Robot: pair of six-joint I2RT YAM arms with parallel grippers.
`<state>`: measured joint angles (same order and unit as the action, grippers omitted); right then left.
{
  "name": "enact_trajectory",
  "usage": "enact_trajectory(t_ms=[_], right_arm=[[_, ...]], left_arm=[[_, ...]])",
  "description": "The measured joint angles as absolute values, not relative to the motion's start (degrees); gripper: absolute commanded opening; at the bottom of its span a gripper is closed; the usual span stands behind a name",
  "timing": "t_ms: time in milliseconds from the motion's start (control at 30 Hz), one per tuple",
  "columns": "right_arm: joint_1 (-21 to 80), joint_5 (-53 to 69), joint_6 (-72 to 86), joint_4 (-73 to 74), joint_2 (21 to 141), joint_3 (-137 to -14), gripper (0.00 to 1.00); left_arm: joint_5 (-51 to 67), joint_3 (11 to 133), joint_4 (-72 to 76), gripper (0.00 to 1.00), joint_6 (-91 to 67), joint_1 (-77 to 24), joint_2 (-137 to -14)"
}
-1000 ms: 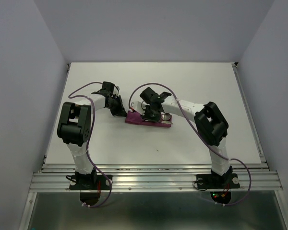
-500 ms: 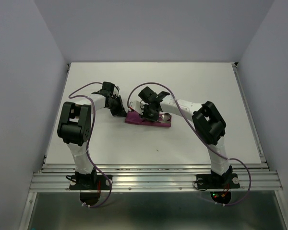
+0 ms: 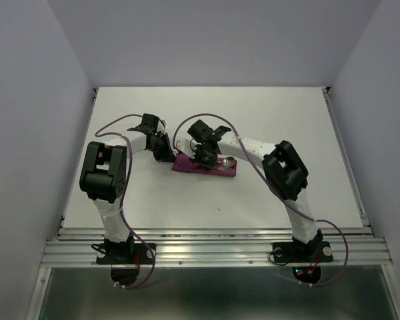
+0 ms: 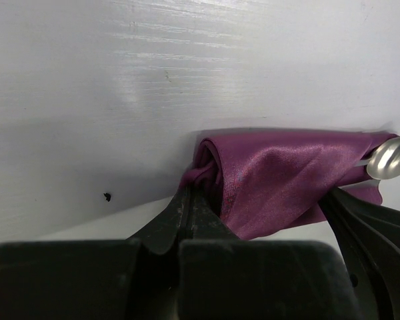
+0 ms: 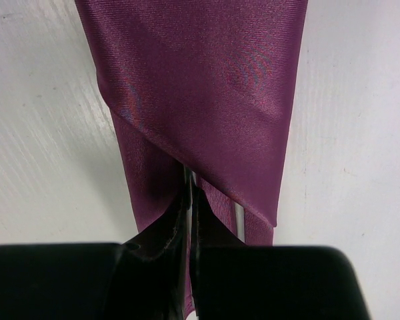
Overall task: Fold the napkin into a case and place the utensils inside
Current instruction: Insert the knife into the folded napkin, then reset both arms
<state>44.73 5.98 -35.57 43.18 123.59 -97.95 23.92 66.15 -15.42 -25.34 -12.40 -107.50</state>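
The left fingers (image 4: pixel 172 223) are pressed together, their tips pinching the bunched, rolled end of the napkin (image 4: pixel 273 177). Out from those tips the plum cloth runs off to the right as a narrow folded case lying flat on the white table (image 4: pixel 187 67), with a glossy flap slanting across its top. At the end of the case farthest from the left fingers a spoon (image 4: pixel 390 157) shows. Its round bowl lies bare on the cloth, and its handle goes in under the fold.

The right fingers (image 5: pixel 177 223) are closed as well, tip against tip. They rest on the case part-way along it, between the left fingers and the spoon's bowl. Their tips sit at the slanting edge where one layer of cloth crosses over another. A thin pale sliver shows at the tips; whether they grip it cannot be told. Just to the right of these fingers a slim silver strip (image 5: pixel 239 212) lies between the layers and runs under the upper flap. Ahead of the tips the cloth stretches away smooth and flat. A small dark speck (image 4: pixel 107 197) marks the table to the left of the left fingers.
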Motion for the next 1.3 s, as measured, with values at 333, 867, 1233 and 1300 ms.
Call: enact_trajectory(t_ms=[333, 867, 1233, 1300], right_arm=[[44.99, 5.56, -34.28, 44.23, 124.38, -99.61, 0.28], [46.22, -2.79, -31.16, 42.02, 122.21, -97.38, 0.62], [43.94, -14.81, -24.56, 37.34, 111.26, -92.05, 0.79], [42.48, -17.3, -23.16, 35.81, 106.85, -88.9, 0.82]], left_arm=[[23.77, 66.15, -15.27, 0.01, -25.32, -12.4, -107.5], [23.53, 67.59, -16.16, 0.01, -25.3, -12.78, -107.5], [23.0, 69.21, -17.39, 0.01, -24.88, -12.78, -107.5], [22.87, 69.65, -17.56, 0.01, -24.86, -12.78, -107.5]])
